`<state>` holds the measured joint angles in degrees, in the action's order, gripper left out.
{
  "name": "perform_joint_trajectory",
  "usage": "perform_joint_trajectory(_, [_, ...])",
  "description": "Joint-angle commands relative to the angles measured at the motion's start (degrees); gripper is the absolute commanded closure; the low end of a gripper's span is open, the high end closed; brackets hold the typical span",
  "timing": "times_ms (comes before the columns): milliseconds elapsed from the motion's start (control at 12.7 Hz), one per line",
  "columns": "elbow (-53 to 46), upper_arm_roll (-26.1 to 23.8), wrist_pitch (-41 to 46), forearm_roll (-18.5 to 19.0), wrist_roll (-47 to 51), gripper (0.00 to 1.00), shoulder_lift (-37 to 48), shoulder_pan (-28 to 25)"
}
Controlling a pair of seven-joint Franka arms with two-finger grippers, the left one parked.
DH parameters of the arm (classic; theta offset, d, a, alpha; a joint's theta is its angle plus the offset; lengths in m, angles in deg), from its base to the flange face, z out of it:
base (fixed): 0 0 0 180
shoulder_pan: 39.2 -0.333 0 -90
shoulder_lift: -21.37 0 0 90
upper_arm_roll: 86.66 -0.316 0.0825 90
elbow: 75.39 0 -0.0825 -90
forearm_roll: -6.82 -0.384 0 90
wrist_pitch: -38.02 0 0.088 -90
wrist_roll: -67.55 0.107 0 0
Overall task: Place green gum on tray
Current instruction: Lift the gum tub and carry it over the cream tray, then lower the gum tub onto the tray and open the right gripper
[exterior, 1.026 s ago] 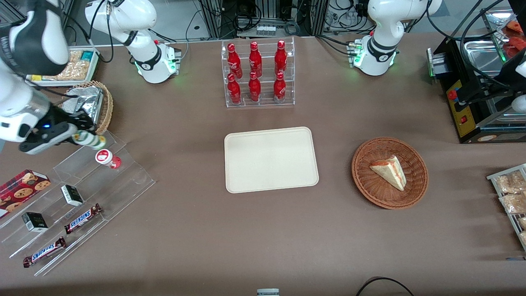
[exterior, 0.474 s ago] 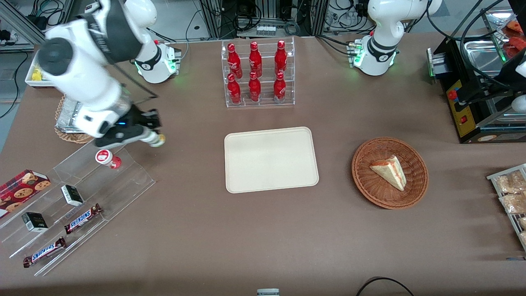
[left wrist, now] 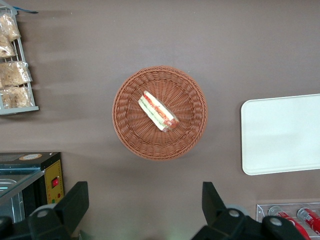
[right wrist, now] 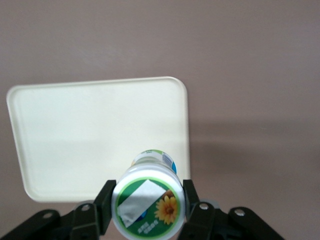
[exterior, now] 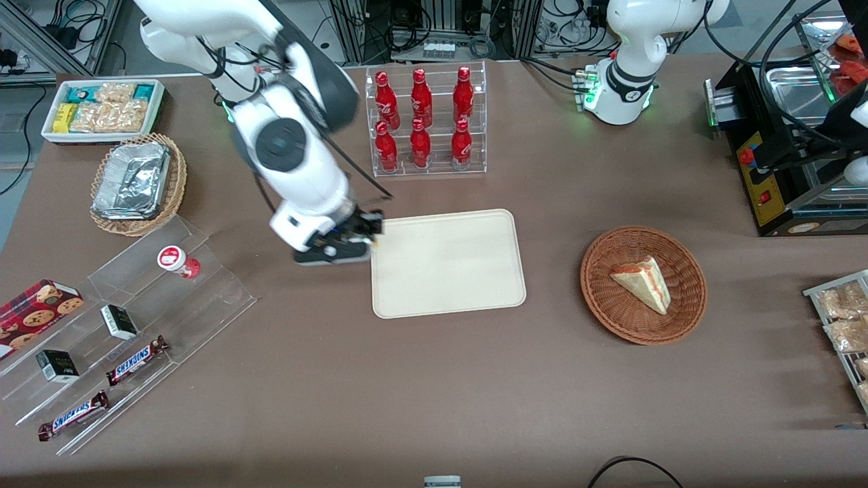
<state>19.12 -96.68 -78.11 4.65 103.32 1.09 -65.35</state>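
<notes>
One short sideways carry remained: the tool [exterior: 369, 234], clamped on the green gum [right wrist: 148, 202], hung above the tray's [exterior: 447, 308] working-arm-end edge, with the tray's open middle lying toward the parked arm.

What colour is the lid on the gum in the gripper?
White ringed in green, with a sunflower, on the green gum; clearest in the right wrist view.

Right arm outstretched, gripper [right wrist: 146, 205] clamped on green gum [right wrist: 147, 202]
</notes>
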Motion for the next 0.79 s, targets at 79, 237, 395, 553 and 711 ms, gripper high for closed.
perform_joint_trajectory(79, [-4.51, 0.71, -9.44, -0.03, 9.2, 1.0, -9.23, -4.95])
perform_joint_trajectory(237, [-7.22, 1.14, -11.48, 2.07, 12.98, 1.0, -13.54, -7.67])
perform_joint_trajectory(395, [-10.65, 1.23, -11.66, 7.07, 18.68, 1.0, -18.28, -10.05])
perform_joint_trajectory(553, [-11.45, 1.23, -12.1, 9.37, 21.35, 1.0, -20.32, -11.81])
perform_joint_trajectory(711, [-11.37, 3.16, -13.32, 9.47, 23.71, 1.0, -21.46, -14.35])
